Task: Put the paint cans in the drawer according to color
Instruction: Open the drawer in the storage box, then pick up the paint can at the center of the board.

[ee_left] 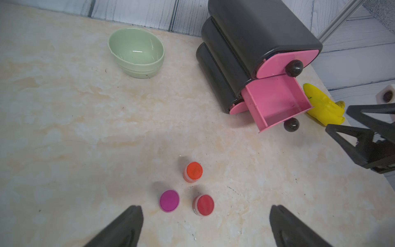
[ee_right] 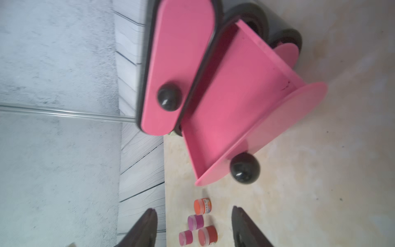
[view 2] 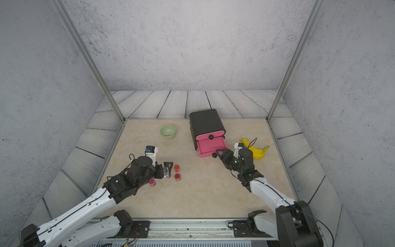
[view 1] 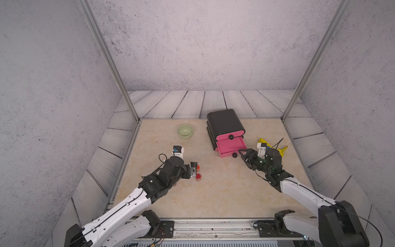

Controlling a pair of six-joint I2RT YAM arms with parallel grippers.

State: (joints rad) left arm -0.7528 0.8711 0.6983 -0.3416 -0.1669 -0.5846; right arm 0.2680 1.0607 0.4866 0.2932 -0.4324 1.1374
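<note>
The black drawer chest (view 1: 224,122) stands at the back right, and its middle pink drawer (ee_left: 275,100) is pulled out with nothing inside. My right gripper (ee_right: 193,209) is open and holds nothing, just in front of that drawer's black knob (ee_right: 244,167). An orange-lidded paint can (ee_left: 193,171), a red one (ee_left: 204,204) and a magenta one (ee_left: 169,200) stand upright together on the table. A second pink can (view 2: 152,182) stands beside my left arm. My left gripper (ee_left: 206,210) hangs wide open just short of the cluster.
A pale green bowl (view 1: 185,130) sits left of the chest. Yellow bananas (view 2: 256,149) lie right of it, behind my right wrist. Metal frame posts (view 1: 287,115) rise at the table's back corners.
</note>
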